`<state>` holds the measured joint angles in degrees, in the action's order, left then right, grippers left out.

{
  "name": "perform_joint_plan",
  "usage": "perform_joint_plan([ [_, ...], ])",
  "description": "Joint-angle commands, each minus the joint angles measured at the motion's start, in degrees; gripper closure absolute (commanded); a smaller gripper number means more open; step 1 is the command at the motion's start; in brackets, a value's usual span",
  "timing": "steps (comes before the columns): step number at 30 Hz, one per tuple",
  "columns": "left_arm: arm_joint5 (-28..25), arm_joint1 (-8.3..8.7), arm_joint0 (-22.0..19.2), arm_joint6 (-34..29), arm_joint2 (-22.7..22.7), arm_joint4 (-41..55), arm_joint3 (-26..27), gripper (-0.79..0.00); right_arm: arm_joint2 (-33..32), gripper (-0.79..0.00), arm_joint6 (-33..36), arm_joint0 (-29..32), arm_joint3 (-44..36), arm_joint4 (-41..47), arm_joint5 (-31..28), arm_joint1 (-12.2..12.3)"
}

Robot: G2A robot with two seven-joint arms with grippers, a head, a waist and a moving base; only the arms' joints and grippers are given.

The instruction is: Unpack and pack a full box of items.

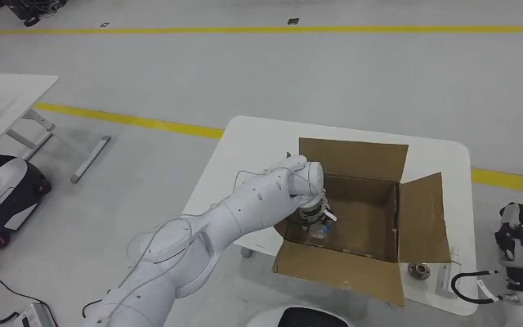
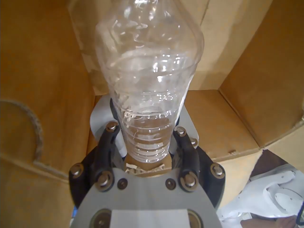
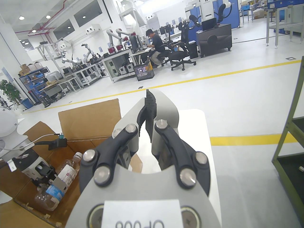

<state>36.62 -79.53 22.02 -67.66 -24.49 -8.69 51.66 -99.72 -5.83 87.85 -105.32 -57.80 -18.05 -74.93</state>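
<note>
The left pincer reaches down inside the open cardboard box, its jaws closed around a clear plastic bottle. The bottle sits tilted within the box, below its rim. The box stands on the white tabletop, flaps spread outward. The right pincer hangs outside the box, beside it, with its jaws pressed together and holding nothing.
</note>
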Motion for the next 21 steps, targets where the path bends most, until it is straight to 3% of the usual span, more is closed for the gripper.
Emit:
perform_joint_plan([
  [1, 0.1, -0.62, -0.6, 0.1, 1.1, 0.8, -1.5, 0.000, 0.0, 0.000, 0.0, 0.0, 0.0, 0.0, 0.0, 0.0],
  [2, 0.2, -0.91, -0.9, 0.2, 1.5, 1.4, -2.3, 0.000, 0.0, 0.000, 0.0, 0.0, 0.0, 0.0, 0.0, 0.0],
  [3, 0.3, -1.20, -1.2, 0.3, 2.0, 1.7, -3.1, -0.080, 0.0, 0.000, 0.0, 0.0, 0.0, 0.0, 0.0, 0.0],
  [4, 0.4, -1.48, -1.4, 0.4, 2.4, 2.1, -3.7, -0.329, 0.0, 0.000, 0.0, 0.0, 0.0, 0.0, 0.0, 0.0],
  [5, 0.5, -1.74, -1.6, 0.5, 2.8, 2.4, -4.4, -0.646, 0.0, 0.000, 0.0, 0.0, 0.0, 0.0, 0.0, 0.0],
  [6, 0.7, -1.99, -1.8, 0.7, 3.2, 2.5, -5.0, -0.779, 0.0, 0.000, 0.0, 0.0, 0.0, 0.0, 0.0, 0.0],
  [16, 0.9, -4.18, -3.9, 0.9, 7.0, 3.1, -9.6, -0.785, 0.0, 0.000, 0.0, 0.0, 0.0, 0.0, 0.0, 0.0],
  [21, 0.6, -4.35, -5.7, 0.6, 6.4, 3.9, -9.4, -0.785, 0.0, 0.000, 0.0, 0.1, -0.3, -0.5, 0.0, 0.0],
])
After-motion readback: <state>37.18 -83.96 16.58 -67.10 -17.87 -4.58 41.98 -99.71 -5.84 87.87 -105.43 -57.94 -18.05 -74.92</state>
